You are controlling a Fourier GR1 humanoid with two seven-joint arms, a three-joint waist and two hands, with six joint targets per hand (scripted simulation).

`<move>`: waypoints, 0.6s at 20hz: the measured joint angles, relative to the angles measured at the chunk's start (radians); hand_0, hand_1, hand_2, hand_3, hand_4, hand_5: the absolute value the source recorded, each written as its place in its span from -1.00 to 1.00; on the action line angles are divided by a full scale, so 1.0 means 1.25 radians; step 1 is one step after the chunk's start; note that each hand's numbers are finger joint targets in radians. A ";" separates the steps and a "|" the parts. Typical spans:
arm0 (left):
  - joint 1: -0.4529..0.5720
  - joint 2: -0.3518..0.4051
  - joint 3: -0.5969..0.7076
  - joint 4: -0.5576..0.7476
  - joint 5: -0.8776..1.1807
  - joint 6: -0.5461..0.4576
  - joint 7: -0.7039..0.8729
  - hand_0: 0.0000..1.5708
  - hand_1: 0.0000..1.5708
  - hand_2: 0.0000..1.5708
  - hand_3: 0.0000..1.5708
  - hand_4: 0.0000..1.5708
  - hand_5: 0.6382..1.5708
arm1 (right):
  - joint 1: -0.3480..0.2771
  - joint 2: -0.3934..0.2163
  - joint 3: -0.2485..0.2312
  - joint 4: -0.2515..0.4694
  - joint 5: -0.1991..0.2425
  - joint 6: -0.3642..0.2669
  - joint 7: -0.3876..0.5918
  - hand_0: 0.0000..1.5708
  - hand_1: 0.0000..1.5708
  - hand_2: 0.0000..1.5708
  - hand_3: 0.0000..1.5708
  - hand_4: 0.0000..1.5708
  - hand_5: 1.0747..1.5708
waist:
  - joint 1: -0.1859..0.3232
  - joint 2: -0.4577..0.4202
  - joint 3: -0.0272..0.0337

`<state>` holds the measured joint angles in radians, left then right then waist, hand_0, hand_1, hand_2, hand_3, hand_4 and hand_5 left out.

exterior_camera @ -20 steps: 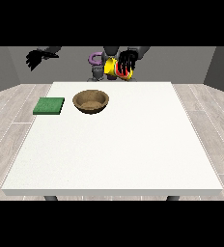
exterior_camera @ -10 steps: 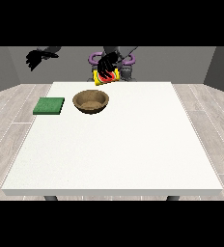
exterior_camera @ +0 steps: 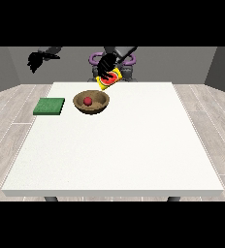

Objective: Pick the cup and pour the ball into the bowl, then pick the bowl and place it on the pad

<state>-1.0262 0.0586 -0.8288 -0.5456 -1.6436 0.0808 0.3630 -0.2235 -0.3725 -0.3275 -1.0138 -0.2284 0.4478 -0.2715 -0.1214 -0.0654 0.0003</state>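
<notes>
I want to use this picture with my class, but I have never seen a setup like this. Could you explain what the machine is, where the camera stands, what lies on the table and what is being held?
The camera stands across the white table and faces a humanoid robot with two black hands. On the table lie a green pad and a brown bowl with a red ball in it. The hand at the view's right holds a yellow cup tilted above the bowl. The hand at the view's left is raised and holds nothing.
</notes>
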 measured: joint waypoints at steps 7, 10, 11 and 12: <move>0.049 0.006 0.221 -0.098 0.191 0.117 0.023 0.57 0.57 0.97 0.81 0.93 0.20 | 0.016 0.019 -0.010 0.006 -0.008 -0.038 0.033 -1.00 -1.00 -1.00 -1.00 -0.87 0.98 | 0.067 -0.010 -0.0059; 0.105 -0.006 0.338 -0.152 0.323 0.198 0.016 0.14 0.14 0.08 -0.39 0.61 0.71 | 0.026 0.026 -0.017 0.000 -0.011 -0.055 0.038 -1.00 -1.00 -1.00 -1.00 -0.68 0.98 | 0.095 -0.008 -0.0086; 0.127 -0.014 0.375 -0.172 0.373 0.225 0.009 -0.29 -0.29 -1.00 -1.00 0.13 0.85 | 0.025 0.030 -0.018 -0.003 -0.011 -0.061 0.036 -1.00 -1.00 -1.00 -1.00 -0.54 0.99 | 0.102 0.000 -0.0105; 0.147 -0.021 0.408 -0.194 0.426 0.251 0.002 -1.00 -1.00 -1.00 -1.00 -0.20 1.00 | 0.020 0.038 -0.015 -0.008 -0.011 -0.067 0.036 -1.00 -1.00 -1.00 -1.00 -0.55 0.99 | 0.105 0.013 -0.0123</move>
<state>-0.8423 0.0324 -0.3183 -0.7881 -1.1111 0.3942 0.3650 -0.1991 -0.3250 -0.3465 -1.0232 -0.2423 0.3636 -0.2269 0.0094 -0.0497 -0.0151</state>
